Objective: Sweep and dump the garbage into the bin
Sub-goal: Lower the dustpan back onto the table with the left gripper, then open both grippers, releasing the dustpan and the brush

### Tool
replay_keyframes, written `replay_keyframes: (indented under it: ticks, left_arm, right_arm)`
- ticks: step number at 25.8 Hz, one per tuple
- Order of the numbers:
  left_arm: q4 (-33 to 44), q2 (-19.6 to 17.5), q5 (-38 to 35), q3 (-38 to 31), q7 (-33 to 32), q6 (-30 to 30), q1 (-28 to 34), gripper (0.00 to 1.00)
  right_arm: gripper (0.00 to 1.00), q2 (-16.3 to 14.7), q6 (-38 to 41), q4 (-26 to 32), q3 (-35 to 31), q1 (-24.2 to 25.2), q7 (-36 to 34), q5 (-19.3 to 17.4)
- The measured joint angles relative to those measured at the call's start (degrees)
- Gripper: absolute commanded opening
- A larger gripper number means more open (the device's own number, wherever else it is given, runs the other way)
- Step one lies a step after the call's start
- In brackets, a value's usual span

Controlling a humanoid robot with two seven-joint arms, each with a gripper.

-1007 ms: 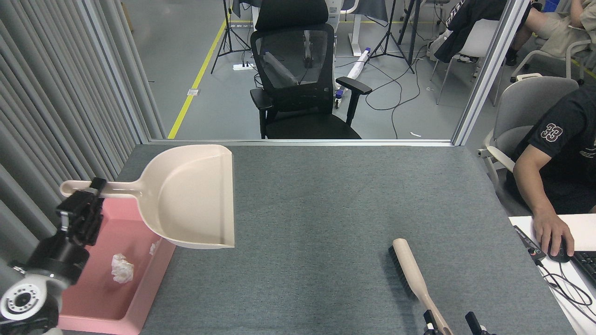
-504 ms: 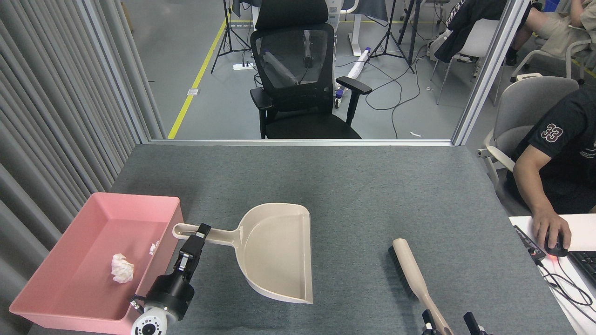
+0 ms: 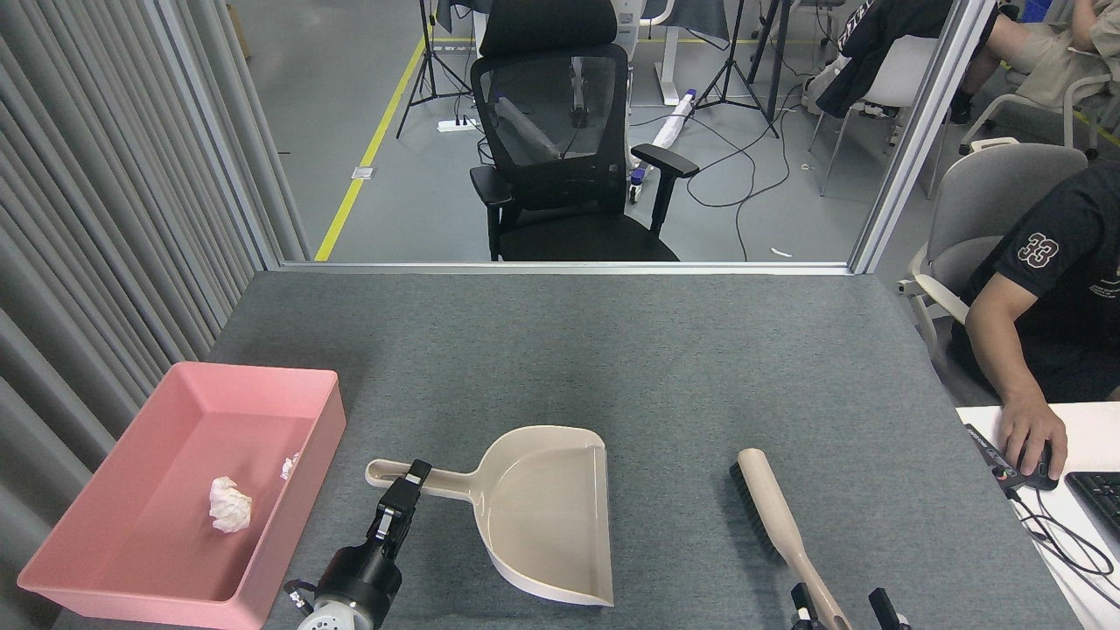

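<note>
Garbage lies already inside the bin (image 3: 319,411) at the far left of the worktop (image 3: 665,350): one crumpled paper ball (image 3: 229,505) sits on the pink floor near the middle, and a second, smaller-looking ball (image 3: 289,466) rests against the bin's right wall, partly hidden by it. Just right of the bin, the left claw (image 3: 411,477) is clenched on the handle of the beige dustpan (image 3: 547,516), which seems to lie flat and empty on the grey surface, its handle pointing left toward the bin and its open mouth facing right. Judging by this, the dumping is done, and what remains is most likely to let go of the dustpan; the handle's long axis runs left to right, so the claw would back off toward the near edge. Further right, the brush (image 3: 770,507) lies apart from the dustpan, bristles on its left side, its handle running down to the right claw (image 3: 836,604) at the bottom edge; only the finger tips show either side of the handle, wide apart and not gripping it. A person's hand (image 3: 1032,442) rests on a mouse at the far right.
</note>
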State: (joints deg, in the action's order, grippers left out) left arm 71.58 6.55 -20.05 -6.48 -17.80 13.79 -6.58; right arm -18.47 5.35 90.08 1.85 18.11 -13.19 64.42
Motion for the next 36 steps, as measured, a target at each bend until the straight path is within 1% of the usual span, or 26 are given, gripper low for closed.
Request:
replay_keyframes:
  ticks: [4, 6, 8, 10, 11, 12, 13, 15, 16, 17, 19, 29, 36]
  left_arm:
    - [-2.9, 0.1, 0.3, -0.2, 0.4, 1.6, -1.2, 0.27]
    - [-4.7, 0.3, 0.6, -0.4, 0.6, 2.6, -2.1, 0.32]
    - [-6.2, 0.3, 0.7, -0.4, 0.6, 3.4, -2.9, 0.45]
    - [-7.0, 0.4, 0.7, -0.4, 0.6, 3.7, -3.3, 0.51]
    - [-7.3, 0.4, 0.6, -0.3, 0.6, 3.7, -3.3, 0.61]
    - [-7.5, 0.4, 0.5, -0.3, 0.6, 3.7, -3.4, 0.73]
    - [-7.6, 0.3, 0.5, -0.3, 0.6, 3.7, -3.5, 0.79]
    - [-7.6, 0.3, 0.3, -0.2, 0.6, 3.6, -3.5, 0.85]
    - [-7.6, 0.3, 0.3, -0.2, 0.6, 3.5, -3.5, 0.92]
    - [-7.6, 0.2, 0.1, -0.2, 0.6, 3.5, -3.5, 0.94]
    - [-7.6, 0.0, -0.3, -0.1, 0.4, 3.4, -3.3, 0.98]
    - [-7.0, -1.2, -1.4, 0.0, -0.2, 3.2, -1.9, 0.98]
    - [-3.6, -2.3, -1.4, -0.1, -0.3, 3.9, 2.5, 0.98]
  right_arm:
    - [0.96, 0.0, 0.0, 0.0, 0.0, 0.1, 0.0, 0.0]
    - [0.96, -0.1, 0.0, 0.0, 0.0, 0.1, 0.0, 0.0]
    - [0.96, -0.1, 0.0, 0.0, -0.2, 0.1, 0.0, 0.0]
    - [0.96, -0.1, 0.1, 0.0, -0.8, 0.2, 0.0, 0.0]
    - [0.96, -0.1, 0.2, 0.0, -0.9, 0.2, 0.0, 0.0]
    - [0.96, -0.1, 0.3, 0.0, -1.2, 0.2, 0.0, 0.0]
    - [0.96, -0.1, 0.4, 0.0, -1.3, 0.2, 0.0, 0.0]
    - [0.96, -0.2, 0.4, 0.0, -1.4, 0.2, -0.1, 0.0]
    - [0.96, -0.2, 0.4, 0.0, -1.4, 0.2, -0.2, -0.1]
    - [0.96, -0.2, 0.4, 0.0, -1.4, 0.3, -0.2, -0.1]
    - [0.96, -0.2, 0.4, 0.0, -1.4, 0.3, -0.1, -0.1]
    - [0.96, -0.2, 0.3, 0.0, -1.5, 0.3, 0.3, -0.1]
    - [0.97, -0.2, 0.3, 0.0, -1.5, 0.3, 0.5, -0.1]
